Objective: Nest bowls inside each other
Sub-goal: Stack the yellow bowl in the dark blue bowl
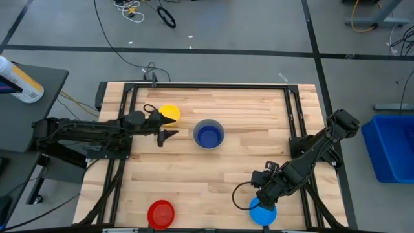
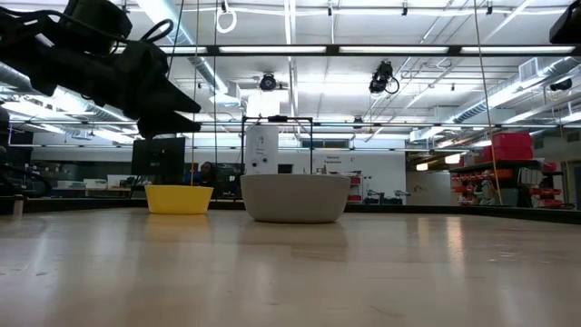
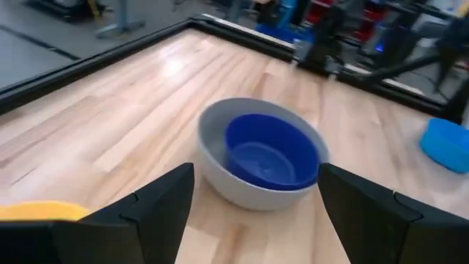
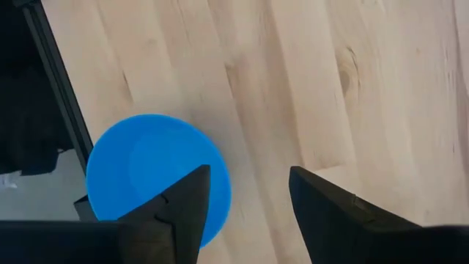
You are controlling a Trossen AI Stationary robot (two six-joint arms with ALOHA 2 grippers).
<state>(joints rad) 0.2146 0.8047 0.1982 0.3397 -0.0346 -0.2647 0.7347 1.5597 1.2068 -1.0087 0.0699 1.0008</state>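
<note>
The grey bowl [image 1: 208,134] stands on its base at the table's middle with the dark blue bowl [image 3: 270,150] nested inside it. The yellow bowl [image 1: 170,112] rests left of it, the red bowl [image 1: 161,213] near the front edge, and the light blue bowl [image 1: 262,212] at the front right. My left gripper [image 1: 168,125] is open beside the yellow bowl, pointing level at the grey bowl with nothing between its fingers. My right gripper [image 4: 249,176] is open and points down just above the light blue bowl [image 4: 150,172], one finger over its rim.
Black frame rails [image 1: 129,90] run along the table's left, far and right sides. Bare wood lies between the grey bowl and the front bowls. A blue bin [image 1: 391,145] stands off the table to the right.
</note>
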